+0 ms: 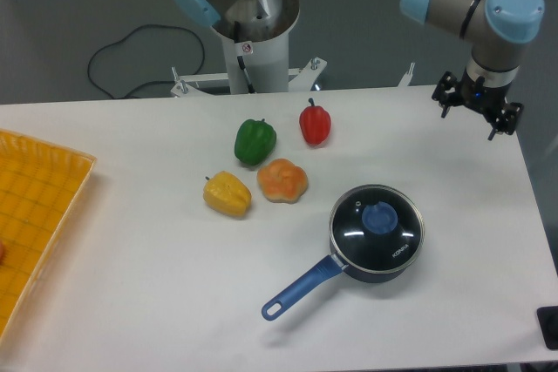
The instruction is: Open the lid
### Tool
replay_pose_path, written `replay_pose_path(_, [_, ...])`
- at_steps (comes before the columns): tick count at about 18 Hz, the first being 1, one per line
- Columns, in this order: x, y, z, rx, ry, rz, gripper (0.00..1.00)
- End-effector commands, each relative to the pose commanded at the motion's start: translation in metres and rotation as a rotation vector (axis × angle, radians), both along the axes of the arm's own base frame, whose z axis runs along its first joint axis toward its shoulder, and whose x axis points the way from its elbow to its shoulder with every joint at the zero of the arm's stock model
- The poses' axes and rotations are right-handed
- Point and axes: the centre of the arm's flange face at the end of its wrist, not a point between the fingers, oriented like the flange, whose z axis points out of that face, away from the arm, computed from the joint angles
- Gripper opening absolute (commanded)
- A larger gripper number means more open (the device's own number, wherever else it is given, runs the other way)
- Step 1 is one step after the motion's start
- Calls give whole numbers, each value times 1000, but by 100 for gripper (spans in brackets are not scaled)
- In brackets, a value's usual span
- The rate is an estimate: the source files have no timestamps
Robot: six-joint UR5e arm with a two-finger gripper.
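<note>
The lid (377,224) is round dark glass with a metal rim, a blue centre knob and small white lettering. It sits flat on the dark saucepan (389,273) at the table's front right. The saucepan's long blue handle (301,289) points toward the front left. My gripper (471,125) hangs over the far right of the table, well behind and to the right of the lid. Its fingers are spread open with nothing between them.
Behind and left of the saucepan lie a green pepper (255,140), a red pepper (315,123), an orange pepper (282,179) and a yellow pepper (227,194). A yellow tray (39,206) lies at the left edge. The arm's base (255,37) stands at the back centre.
</note>
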Motion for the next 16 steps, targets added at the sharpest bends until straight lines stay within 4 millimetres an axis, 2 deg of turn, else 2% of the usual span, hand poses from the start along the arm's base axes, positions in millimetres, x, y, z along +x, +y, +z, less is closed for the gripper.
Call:
replay_pose_path(7, [1, 7, 6, 59, 2, -8, 100])
replay_pose_path(10, [2, 3, 5, 77, -3, 2, 100])
replay_pose_path(16, [23, 15, 23, 90, 11, 60, 100])
